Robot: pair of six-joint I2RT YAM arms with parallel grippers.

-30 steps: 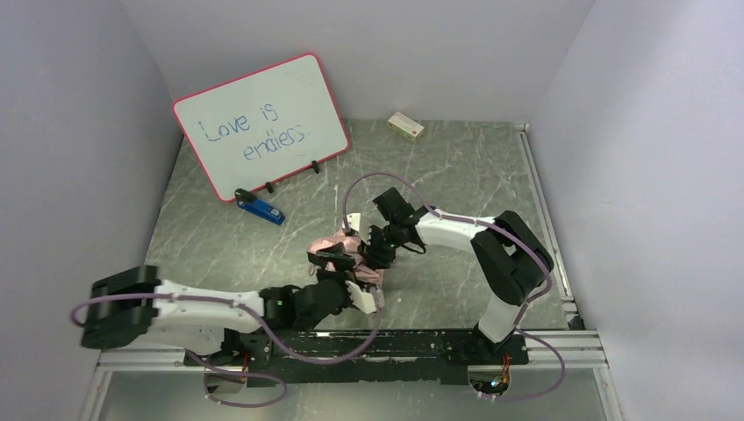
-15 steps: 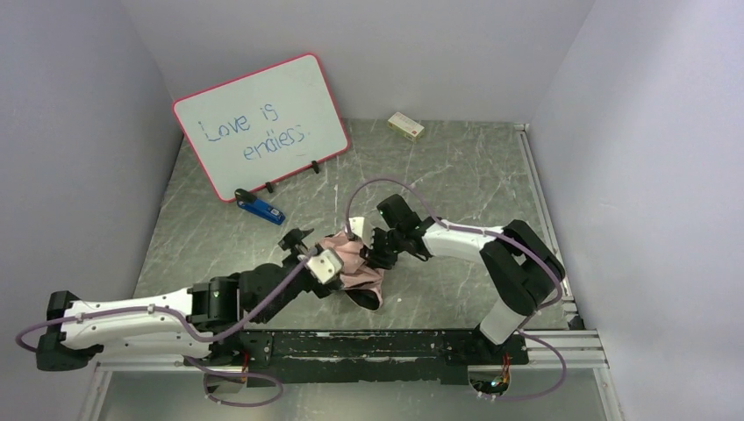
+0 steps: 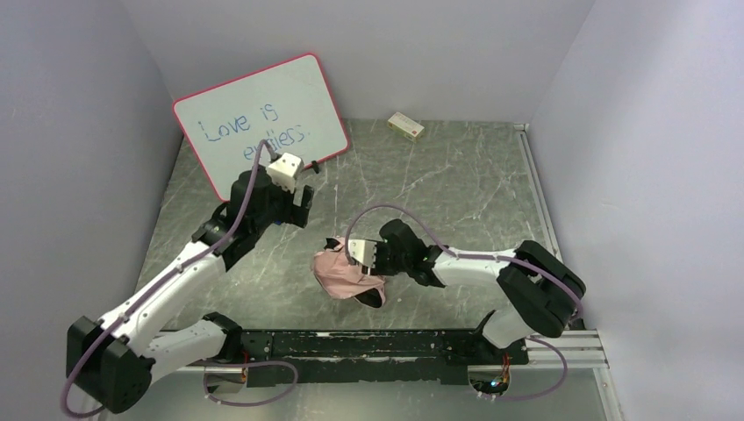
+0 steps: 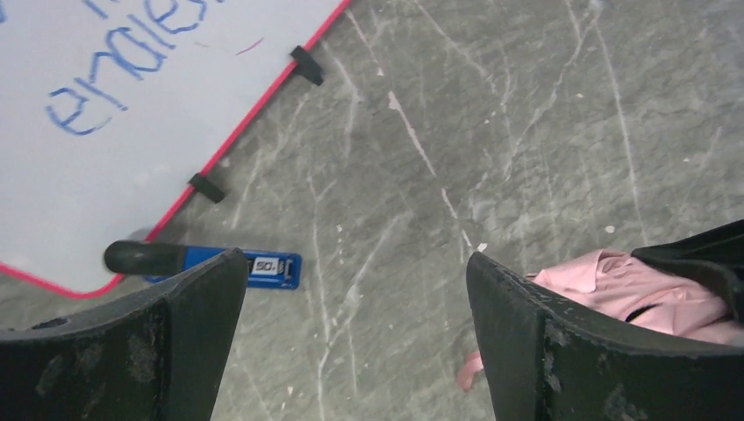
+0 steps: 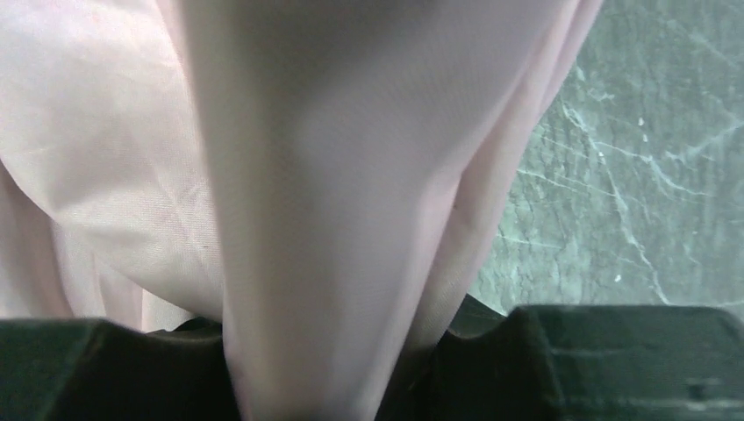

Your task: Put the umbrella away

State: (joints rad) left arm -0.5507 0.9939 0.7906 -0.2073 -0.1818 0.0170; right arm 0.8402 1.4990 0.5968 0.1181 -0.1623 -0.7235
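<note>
The umbrella (image 3: 340,274) lies collapsed and crumpled on the grey marble table near the front middle, pale pink canopy outside with a bit of black inside showing at its near end. My right gripper (image 3: 367,256) is low at its right side, shut on a fold of pink canopy (image 5: 289,175) that fills the right wrist view between the fingers (image 5: 561,360). My left gripper (image 3: 300,207) is open and empty, raised behind and left of the umbrella, near the whiteboard. The left wrist view shows the umbrella (image 4: 623,285) at its right edge, partly behind one finger.
A pink-framed whiteboard (image 3: 259,123) reading "Love is endless" leans at the back left. A blue stapler (image 4: 254,267) lies in front of it, hidden under my left arm in the top view. A small box (image 3: 405,126) sits by the back wall.
My left gripper has left the umbrella and swung up and back toward the whiteboard. My right gripper has stayed almost in place, with the canopy in it.
</note>
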